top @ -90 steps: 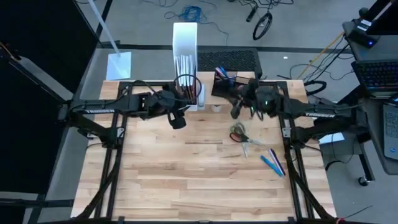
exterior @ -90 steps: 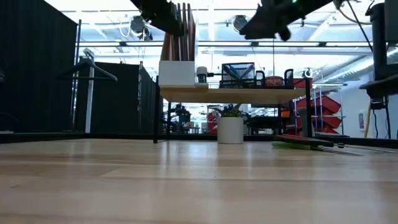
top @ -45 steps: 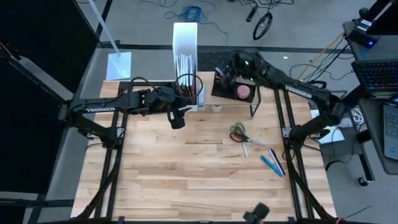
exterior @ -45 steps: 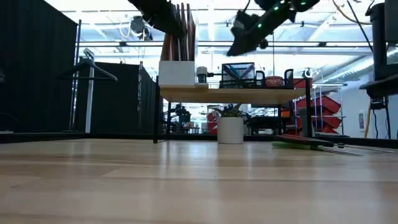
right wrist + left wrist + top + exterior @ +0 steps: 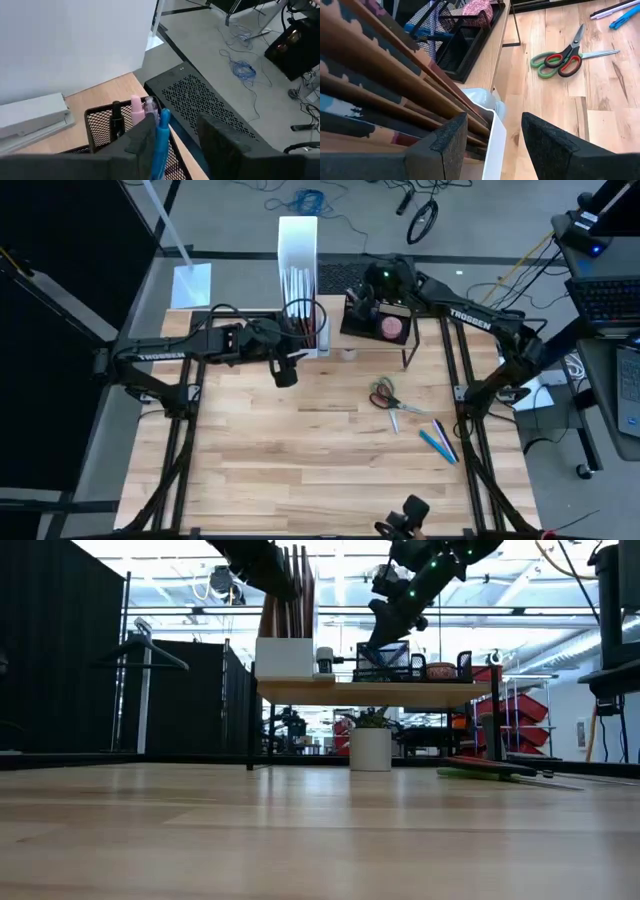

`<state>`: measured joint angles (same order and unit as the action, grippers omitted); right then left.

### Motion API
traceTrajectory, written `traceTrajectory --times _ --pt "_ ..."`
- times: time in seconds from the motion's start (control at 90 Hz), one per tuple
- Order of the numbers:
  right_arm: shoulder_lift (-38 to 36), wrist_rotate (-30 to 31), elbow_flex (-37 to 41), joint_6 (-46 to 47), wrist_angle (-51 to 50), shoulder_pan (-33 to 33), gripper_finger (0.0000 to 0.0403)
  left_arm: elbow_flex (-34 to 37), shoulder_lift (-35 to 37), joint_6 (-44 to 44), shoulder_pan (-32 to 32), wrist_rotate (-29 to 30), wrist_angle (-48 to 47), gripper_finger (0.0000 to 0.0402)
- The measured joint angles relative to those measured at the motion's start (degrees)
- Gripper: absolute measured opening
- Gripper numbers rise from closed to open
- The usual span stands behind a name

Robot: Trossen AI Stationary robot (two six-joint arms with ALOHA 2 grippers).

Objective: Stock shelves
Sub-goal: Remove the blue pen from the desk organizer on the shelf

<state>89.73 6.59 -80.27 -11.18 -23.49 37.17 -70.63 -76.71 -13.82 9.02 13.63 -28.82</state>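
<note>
Shelf (image 5: 375,691) sits at the table's far edge, light-wood top on thin black legs; from above it's mostly covered by what stands on it. On it: one white file box (image 5: 297,240) with brown folders (image 5: 380,90), one black mesh tray (image 5: 378,320), one pink round thing (image 5: 392,327) I can't identify.

Right gripper (image 5: 170,131) is over the tray, a blue pen (image 5: 161,137) between its fingers, open around it. The pen's lower end is cut off. In the tray compartment under it: one black and one pink marker, plus something bluish, unclear.

Left gripper (image 5: 490,145) hangs at the file box's near rim, fingers apart with the rim between them; contact not visible.

Open table: two pairs of scissors (image 5: 386,394), one with green handles, one with red and black, and beside them about three pens (image 5: 438,440), exact count hard to tell. Near half of the table (image 5: 300,480) is bare wood.
</note>
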Motion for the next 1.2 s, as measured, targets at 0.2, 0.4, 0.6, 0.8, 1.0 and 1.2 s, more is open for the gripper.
traceTrajectory --times 0.2,0.4,0.6,0.8,1.0,1.2 --pt "0.0 0.05 0.0 -0.22 0.09 0.02 0.0019 0.0 0.0 0.04 -0.02 0.0 0.0 0.0176" --pt "-0.05 0.32 0.0 -0.46 0.35 -0.41 0.0006 0.0 0.0 0.19 -0.02 0.0 0.0 0.0176" --pt "-0.83 0.98 0.0 -1.49 1.85 -1.98 0.0001 0.0 0.0 0.17 -0.02 0.0 -0.02 0.0176" --pt "-3.18 0.97 0.0 -1.77 2.35 -2.58 0.0 0.0 0.0 0.11 -0.02 0.0 -0.02 0.0176" --pt "-7.52 0.98 0.0 -1.77 2.68 -2.57 0.0 0.0 0.0 0.0 -0.02 0.01 0.0 0.0176" --pt "-12.87 0.96 0.0 -1.95 2.64 -2.78 0.0 0.0 0.0 0.0 -0.02 0.02 0.02 0.0176"
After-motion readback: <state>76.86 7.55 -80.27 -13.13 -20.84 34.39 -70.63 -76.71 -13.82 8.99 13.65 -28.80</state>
